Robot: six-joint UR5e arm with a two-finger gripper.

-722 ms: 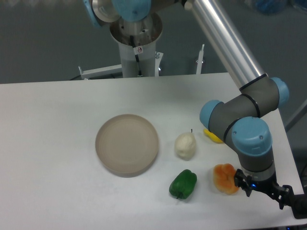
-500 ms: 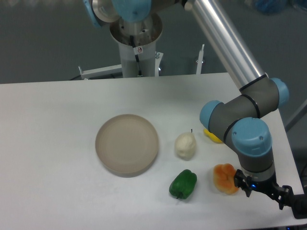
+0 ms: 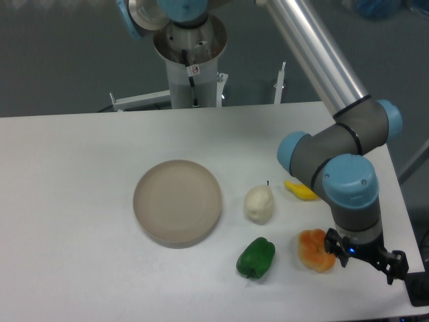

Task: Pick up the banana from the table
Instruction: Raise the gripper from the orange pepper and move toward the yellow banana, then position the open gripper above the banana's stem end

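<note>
Over the last half second the arm had lifted and swung slightly, uncovering more of the banana [image 3: 301, 192], which lay on the counter [image 3: 80, 201] up and to the left of the end effector [image 3: 367, 256], behind the wrist joints. That suggested the approach was only starting; nothing was grasped. The orange pepper [image 3: 315, 249] sat just left of the end effector. The banana's right end was hidden by the arm, and whether the dark jaws stood apart or together could not be told.
</note>
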